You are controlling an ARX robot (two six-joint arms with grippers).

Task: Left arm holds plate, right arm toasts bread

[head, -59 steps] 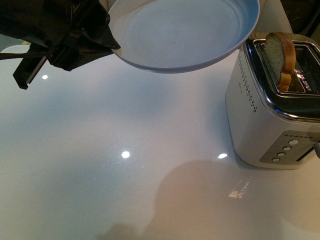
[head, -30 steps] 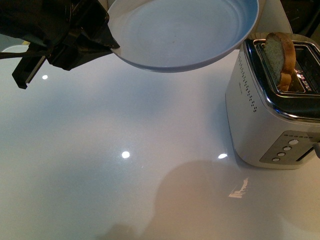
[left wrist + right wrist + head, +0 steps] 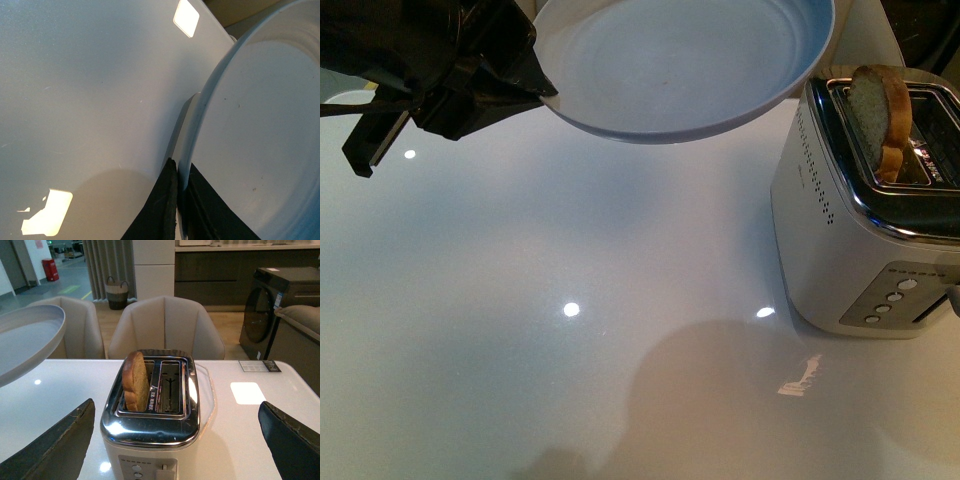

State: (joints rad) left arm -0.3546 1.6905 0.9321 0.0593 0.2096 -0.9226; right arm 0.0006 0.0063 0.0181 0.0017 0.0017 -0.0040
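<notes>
My left gripper [image 3: 535, 85] is shut on the rim of the pale blue-grey plate [image 3: 680, 60] and holds it in the air at the upper middle of the front view, beside the toaster. In the left wrist view both black fingers [image 3: 165, 205] pinch the plate's edge [image 3: 260, 125]. The bread [image 3: 880, 115] stands upright, half risen, in the toaster's left slot; it also shows in the right wrist view [image 3: 136, 381]. My right gripper [image 3: 175, 440] is open wide, its fingers [image 3: 55, 445] either side of the toaster, above and in front of it. The plate's rim [image 3: 30, 340] shows there too.
A silver two-slot toaster [image 3: 860, 220] stands on the glossy white table [image 3: 570, 330] at the right, with buttons and a lever on its front [image 3: 145, 472]. Beige chairs [image 3: 165, 325] stand beyond the table's far edge.
The plate has drifted very slightly up and left. The bread and toaster have not moved.
</notes>
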